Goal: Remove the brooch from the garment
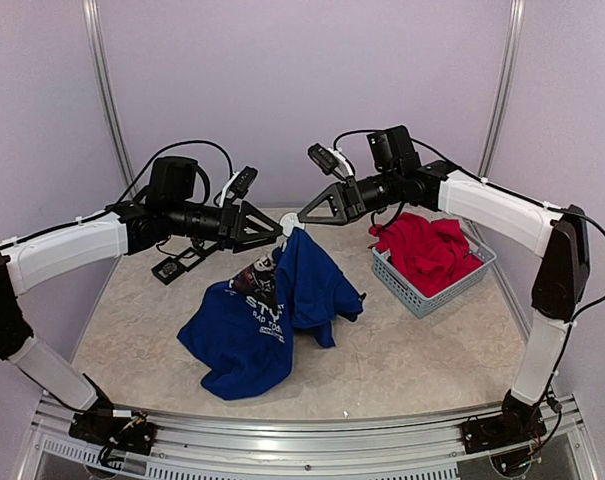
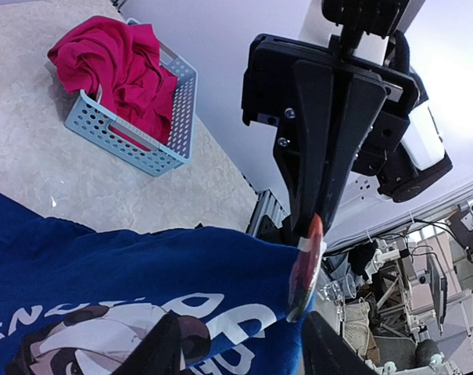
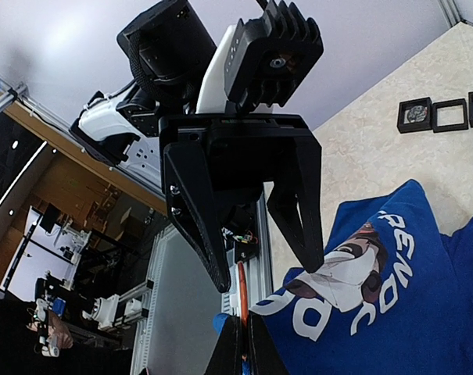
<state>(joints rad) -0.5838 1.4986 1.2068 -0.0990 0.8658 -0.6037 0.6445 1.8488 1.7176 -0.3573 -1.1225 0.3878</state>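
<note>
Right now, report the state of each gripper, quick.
Left gripper: open, holding nothing.
Right gripper: shut on the brooch, with the blue T-shirt hanging from it.

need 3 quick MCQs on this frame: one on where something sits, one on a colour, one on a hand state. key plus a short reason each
1. The red garment lies:
A) in the basket
B) flat on the table
C) draped over an arm

2. The basket is:
A) black
B) light blue
C) yellow

3. The right hand is:
A) open above the table
B) shut on the basket rim
C) shut on the brooch

Key:
1 A, it is heaped inside the perforated walls.
2 B, it shows pale blue in the top and left wrist views.
3 C, its fingertips meet on the disc at the raised edge of the blue T-shirt.
</note>
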